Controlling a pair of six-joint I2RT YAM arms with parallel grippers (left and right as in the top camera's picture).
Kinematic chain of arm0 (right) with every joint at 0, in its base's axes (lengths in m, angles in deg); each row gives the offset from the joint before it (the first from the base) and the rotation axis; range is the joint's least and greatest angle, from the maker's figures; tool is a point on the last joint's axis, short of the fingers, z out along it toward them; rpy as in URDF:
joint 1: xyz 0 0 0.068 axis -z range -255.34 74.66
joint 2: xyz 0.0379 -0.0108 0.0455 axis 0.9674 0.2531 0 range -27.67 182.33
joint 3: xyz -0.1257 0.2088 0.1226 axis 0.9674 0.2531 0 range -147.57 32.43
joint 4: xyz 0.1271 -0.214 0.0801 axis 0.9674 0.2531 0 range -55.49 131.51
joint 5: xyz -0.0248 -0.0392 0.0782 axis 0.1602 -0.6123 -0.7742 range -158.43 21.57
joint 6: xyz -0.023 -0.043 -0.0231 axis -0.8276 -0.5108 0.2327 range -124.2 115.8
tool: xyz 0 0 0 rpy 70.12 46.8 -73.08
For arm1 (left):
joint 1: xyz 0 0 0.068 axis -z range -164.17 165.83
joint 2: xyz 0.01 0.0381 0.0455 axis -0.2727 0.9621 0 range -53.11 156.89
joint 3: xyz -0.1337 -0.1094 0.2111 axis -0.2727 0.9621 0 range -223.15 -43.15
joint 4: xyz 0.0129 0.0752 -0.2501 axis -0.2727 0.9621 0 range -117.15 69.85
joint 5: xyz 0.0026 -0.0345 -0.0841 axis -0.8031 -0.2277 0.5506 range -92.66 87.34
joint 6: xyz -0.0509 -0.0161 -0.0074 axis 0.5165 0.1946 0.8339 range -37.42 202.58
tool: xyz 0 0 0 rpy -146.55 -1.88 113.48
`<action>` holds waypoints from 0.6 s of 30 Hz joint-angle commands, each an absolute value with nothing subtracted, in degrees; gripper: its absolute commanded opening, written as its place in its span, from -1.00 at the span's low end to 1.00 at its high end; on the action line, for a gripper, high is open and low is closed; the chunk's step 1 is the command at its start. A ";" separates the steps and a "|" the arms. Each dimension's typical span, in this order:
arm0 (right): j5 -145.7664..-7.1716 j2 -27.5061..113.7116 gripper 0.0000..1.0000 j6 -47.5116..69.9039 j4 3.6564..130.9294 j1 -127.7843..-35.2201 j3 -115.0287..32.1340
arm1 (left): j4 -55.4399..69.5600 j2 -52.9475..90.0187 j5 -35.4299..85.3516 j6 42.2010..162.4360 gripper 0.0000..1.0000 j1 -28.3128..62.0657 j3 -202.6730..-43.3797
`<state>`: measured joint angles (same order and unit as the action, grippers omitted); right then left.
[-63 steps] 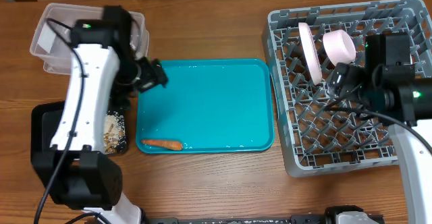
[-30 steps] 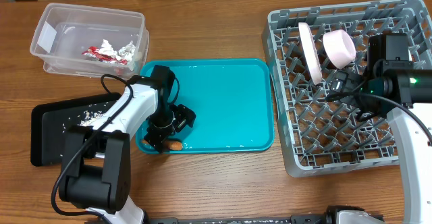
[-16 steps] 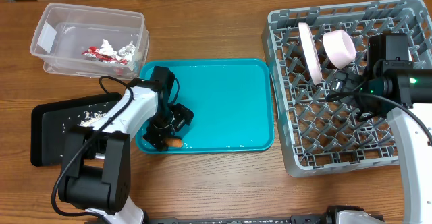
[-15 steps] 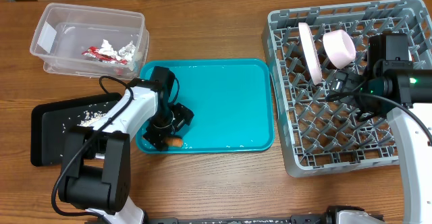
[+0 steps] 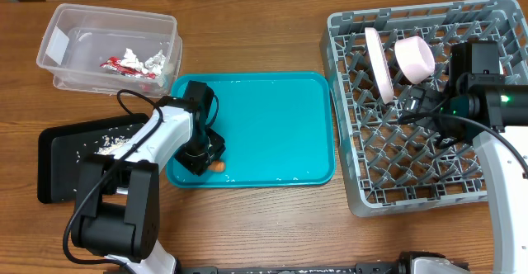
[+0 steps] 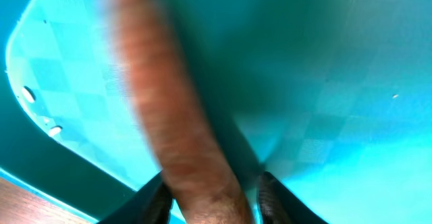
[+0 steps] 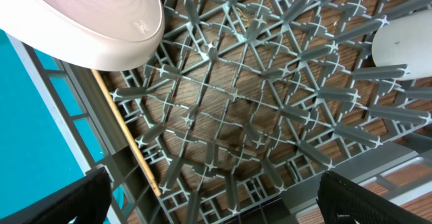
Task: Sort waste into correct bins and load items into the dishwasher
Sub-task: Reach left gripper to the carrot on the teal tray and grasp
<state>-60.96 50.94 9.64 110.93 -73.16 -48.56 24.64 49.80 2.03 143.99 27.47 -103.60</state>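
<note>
**One carrot left on the tray, and the left jaws have it**

One scrap remains to be sorted. The carrot [image 6: 182, 136] lies at the 7 o'clock corner of the teal tray [image 5: 280, 117]. The left jaws are closed in on it, one finger against each side. The left wrist view is smeared, so how firm the pinch is cannot be judged. The step in hand looks like the pickup of food waste.

The next move, as I read it, calls for a straight lift clear of the tray's raised lip. After that comes a short carry toward 9 o'clock to the black bin [image 5: 58, 162], which already holds pale crumbs. The clear tub [image 5: 107, 35] at 11 o'clock holds wrappers, so it is the wrong place for the carrot.

The right jaws hang spread wide and empty over the rack [image 5: 363, 175] at 3 o'clock. A plate [image 5: 378, 63] and a cup [image 5: 415, 58] stand at the rack's far end.

Two seconds back, the left arm [image 5: 161, 134] was up over the bins and the whole carrot lay bare along the tray's near edge. A second back, the left jaws stood open around it. Half a second back, more orange showed. Now the overhead view shows only a stub beside the jaws. Over the last second the right arm [image 5: 495, 109], plate and cup have not shifted.
</note>
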 commanded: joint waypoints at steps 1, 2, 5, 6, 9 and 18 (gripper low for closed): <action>-61.25 50.89 1.00 9.49 110.76 -72.97 -48.52 | 24.62 48.88 0.07 144.34 -0.21 27.66 -103.18; -61.25 50.89 1.00 9.47 110.76 -72.97 -48.52 | 24.64 48.88 0.09 144.34 -0.21 27.66 -103.18; -61.25 50.89 1.00 9.47 110.76 -72.97 -48.52 | 24.64 48.88 0.09 144.34 -0.22 27.66 -103.18; -61.25 50.89 1.00 9.47 110.76 -72.97 -48.52 | 24.64 48.88 0.07 144.34 -0.23 27.66 -103.18; -61.25 50.89 1.00 9.47 110.76 -72.97 -48.52 | 24.64 48.88 -0.61 144.32 -0.22 27.66 -103.18; -61.20 50.89 1.00 9.45 110.84 -72.95 -48.52 | 24.62 48.88 -3.78 140.19 -0.64 27.64 -103.18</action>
<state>-60.98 50.94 9.67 110.95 -73.19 -48.56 24.67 49.78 -0.20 142.07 27.49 -103.60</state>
